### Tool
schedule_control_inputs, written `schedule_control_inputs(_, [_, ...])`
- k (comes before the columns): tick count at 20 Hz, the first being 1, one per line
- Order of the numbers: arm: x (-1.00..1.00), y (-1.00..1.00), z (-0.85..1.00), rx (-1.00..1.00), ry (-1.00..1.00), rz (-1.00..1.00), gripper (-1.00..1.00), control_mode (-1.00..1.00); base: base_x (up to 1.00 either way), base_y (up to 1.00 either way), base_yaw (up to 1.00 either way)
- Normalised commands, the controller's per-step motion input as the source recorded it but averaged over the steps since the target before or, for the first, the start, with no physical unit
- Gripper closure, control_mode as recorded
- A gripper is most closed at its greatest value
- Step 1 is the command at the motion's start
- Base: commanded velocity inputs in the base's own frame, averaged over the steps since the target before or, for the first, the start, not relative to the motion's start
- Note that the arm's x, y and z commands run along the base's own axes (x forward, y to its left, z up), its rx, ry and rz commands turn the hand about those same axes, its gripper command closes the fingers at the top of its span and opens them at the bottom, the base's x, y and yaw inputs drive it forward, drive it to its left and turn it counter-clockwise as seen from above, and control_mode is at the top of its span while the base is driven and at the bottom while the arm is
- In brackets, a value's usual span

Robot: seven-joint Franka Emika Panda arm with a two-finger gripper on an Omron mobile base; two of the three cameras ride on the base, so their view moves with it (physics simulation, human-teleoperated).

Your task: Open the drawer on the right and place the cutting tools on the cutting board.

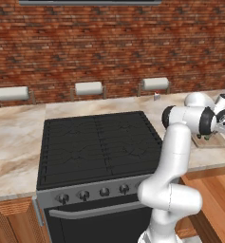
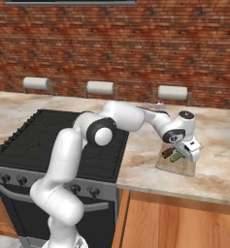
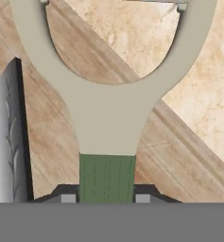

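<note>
Brick walls back the room, with three paper rolls (image 2: 101,87) across the upper half of the right base view; below lie one black stove (image 1: 98,144), marbled counter (image 1: 16,142) and one board (image 2: 177,166) at centre right. Two tools: a grey knife (image 3: 10,142) at left, a green-handled Y-peeler (image 3: 107,113) centred. The gripper (image 3: 106,197) clasps the peeler over the board.
</note>
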Motion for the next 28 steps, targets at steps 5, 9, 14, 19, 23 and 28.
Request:
schedule_control_inputs(5, [-0.01,0.00,-0.05,0.00,0.00,0.00,-1.00,-1.00,0.00,0.00,0.00])
schedule_control_inputs(9, [-0.21,0.00,0.00,0.00,0.00,0.00,-1.00,-1.00,0.00,0.00,0.00])
schedule_control_inputs(14, [-0.27,0.06,0.13,0.00,-0.01,0.00,-1.00,-1.00,0.00,0.00,0.00])
schedule_control_inputs(19, [-0.02,0.21,0.83,0.00,-0.07,0.00,-1.00,-1.00,0.00,0.00,0.00])
schedule_control_inputs(23, [-0.04,0.47,0.99,0.00,-0.05,0.00,-1.00,-1.00,0.00,0.00,0.00])
schedule_control_inputs(28, [-0.33,0.65,0.57,-0.02,0.00,0.00,-1.00,-1.00,0.00,0.00,0.00])
